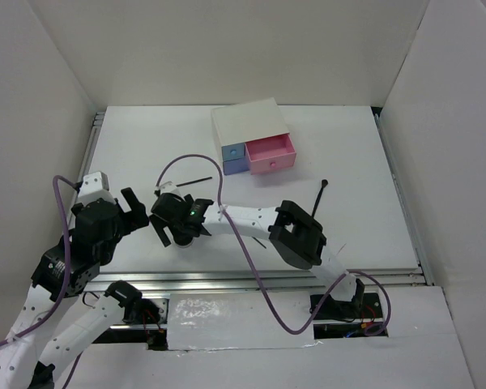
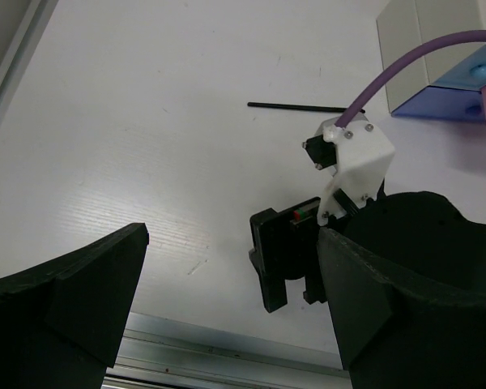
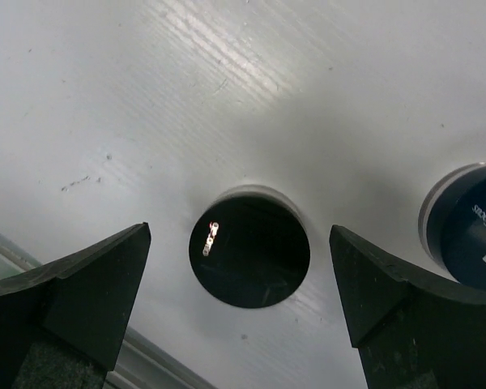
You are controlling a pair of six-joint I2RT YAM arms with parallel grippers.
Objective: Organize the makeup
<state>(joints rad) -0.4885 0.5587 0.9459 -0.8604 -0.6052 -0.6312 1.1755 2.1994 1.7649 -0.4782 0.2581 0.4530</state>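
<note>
Top external view: the left gripper (image 1: 136, 212) and right gripper (image 1: 166, 229) sit close together over the table's (image 1: 348, 146) near-left area. A thin black stick (image 1: 196, 181) lies near the white drawer box (image 1: 247, 121).

Left wrist view: the left fingers are spread and grasp nothing.

Right wrist view: the jaws are released. A round black compact (image 3: 249, 250) lies between them, untouched. A second compact (image 3: 470, 231), white-marked, lies just beside it.

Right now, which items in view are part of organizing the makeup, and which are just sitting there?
Job:
- round black compact
- dark compact with white lettering
- thin black stick
- black brush

Other:
- white drawer box, with its pink drawer open; possibly where the makeup goes
</note>
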